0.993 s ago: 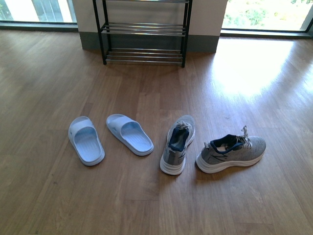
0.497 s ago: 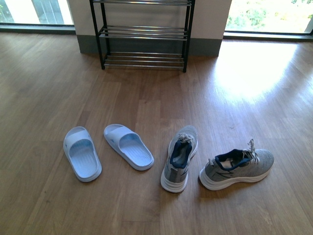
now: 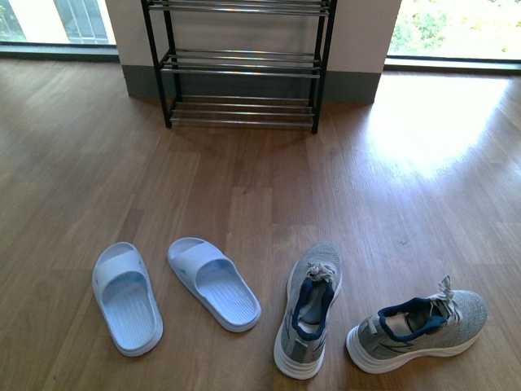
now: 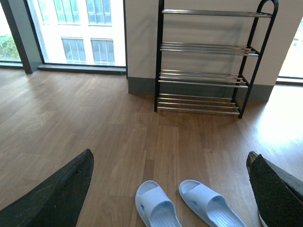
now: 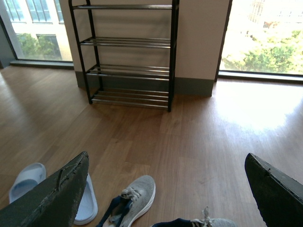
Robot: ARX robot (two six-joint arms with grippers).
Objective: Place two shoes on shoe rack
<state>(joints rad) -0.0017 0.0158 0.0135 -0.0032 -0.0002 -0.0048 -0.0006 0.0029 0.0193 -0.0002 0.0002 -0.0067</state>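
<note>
**Shoes on the floor, nothing picked up yet**

A sunlit wooden floor (image 3: pixel 244 187) runs to the far wall (image 3: pixel 358 37), where the shoe rack (image 3: pixel 240 61) stands, its rod shelves bare. Near us lie the pale blue sandals (image 3: pixel 216 283) on the left and the grey sneakers (image 3: pixel 309 319) on the right, well apart from the rack. Our left gripper (image 4: pixel 169 155) and right gripper (image 5: pixel 166 158) hang spread wide, holding nothing, readied, we judge, for a first pick.

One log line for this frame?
sneakers: floor | slides: floor | rack: ahead | left gripper: open | right gripper: open
</note>
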